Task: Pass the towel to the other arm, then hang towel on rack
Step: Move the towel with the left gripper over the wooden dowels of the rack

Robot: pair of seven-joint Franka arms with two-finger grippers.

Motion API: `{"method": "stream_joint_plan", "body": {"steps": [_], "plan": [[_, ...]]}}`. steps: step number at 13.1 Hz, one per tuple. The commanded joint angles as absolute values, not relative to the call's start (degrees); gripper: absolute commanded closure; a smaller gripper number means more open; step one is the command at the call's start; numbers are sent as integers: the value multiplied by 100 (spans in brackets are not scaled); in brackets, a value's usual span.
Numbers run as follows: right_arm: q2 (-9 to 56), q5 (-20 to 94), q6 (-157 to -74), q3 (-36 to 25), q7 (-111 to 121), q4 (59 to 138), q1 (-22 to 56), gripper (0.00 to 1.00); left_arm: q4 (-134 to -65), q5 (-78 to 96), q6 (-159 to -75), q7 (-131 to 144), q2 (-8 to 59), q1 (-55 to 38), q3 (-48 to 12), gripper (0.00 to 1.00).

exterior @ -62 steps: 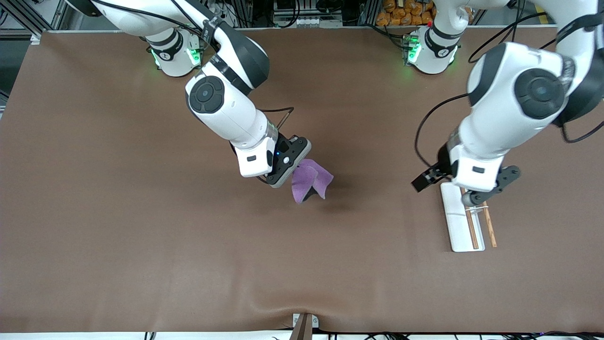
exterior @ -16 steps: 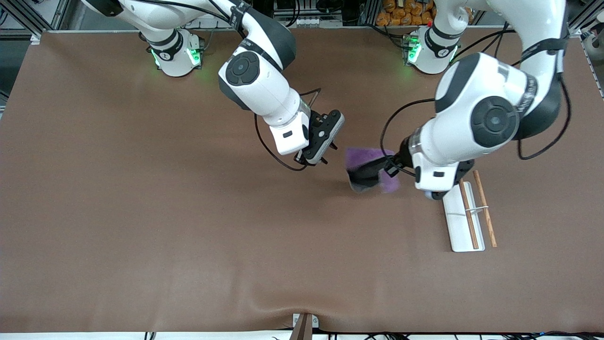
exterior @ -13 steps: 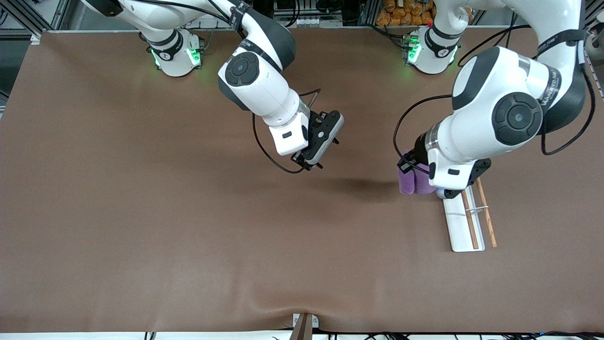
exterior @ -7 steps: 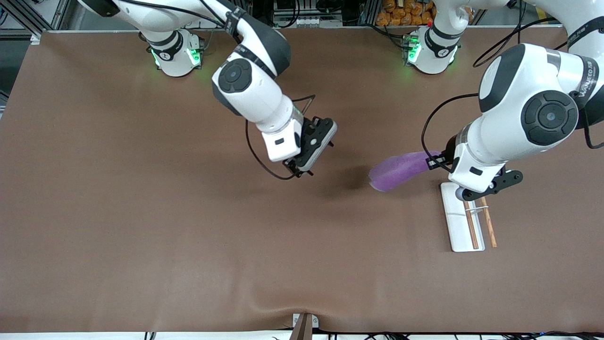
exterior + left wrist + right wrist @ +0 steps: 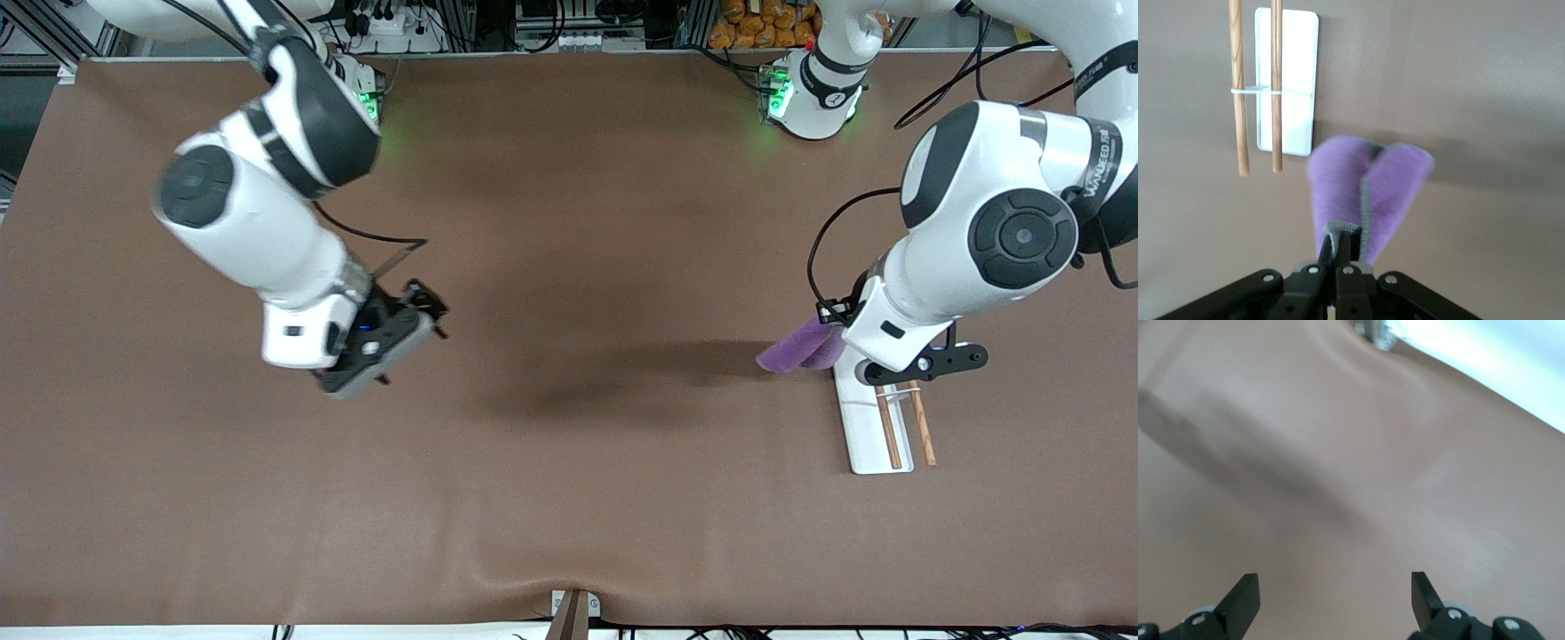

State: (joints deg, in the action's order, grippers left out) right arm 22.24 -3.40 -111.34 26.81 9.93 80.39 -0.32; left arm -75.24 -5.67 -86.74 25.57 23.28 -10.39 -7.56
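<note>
Right gripper (image 5: pixel 1335 600) over bare brown table (image 5: pixel 1338 453), fingers (image 5: pixel 1241 597) spread wide, nothing between them. Metal bracket (image 5: pixel 1377 335) at table edge.

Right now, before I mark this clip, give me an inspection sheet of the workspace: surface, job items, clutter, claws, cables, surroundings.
Surface: brown table cover, with a ripple at the edge nearest the front camera.
Towel: purple towel hangs folded from the left claw, not on the rack.
Rack: white base with two wooden rods at the left arm's end of the table; nothing on it.
Clutter: nothing seen.
Left claw: shut on the towel's edge, up in the air beside the rack.
Right claw: open, empty, over bare table at the right arm's end.
Cables: black cables loop along both arms.
Surroundings: frame and wiring by the arm bases.
</note>
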Motion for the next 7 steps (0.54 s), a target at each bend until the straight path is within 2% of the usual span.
{"method": "stream_joint_plan", "body": {"steps": [1, 7], "plan": [[1277, -404, -10576, 2244, 817, 8552, -308, 0, -7550, -860, -8990, 2102, 2434, -835, -791, 100], [344, -124, -9511, 390, 817, 8543, -211, 0, -7550, -932, -9395, 1196, 2689, -212, -791, 100]]}}
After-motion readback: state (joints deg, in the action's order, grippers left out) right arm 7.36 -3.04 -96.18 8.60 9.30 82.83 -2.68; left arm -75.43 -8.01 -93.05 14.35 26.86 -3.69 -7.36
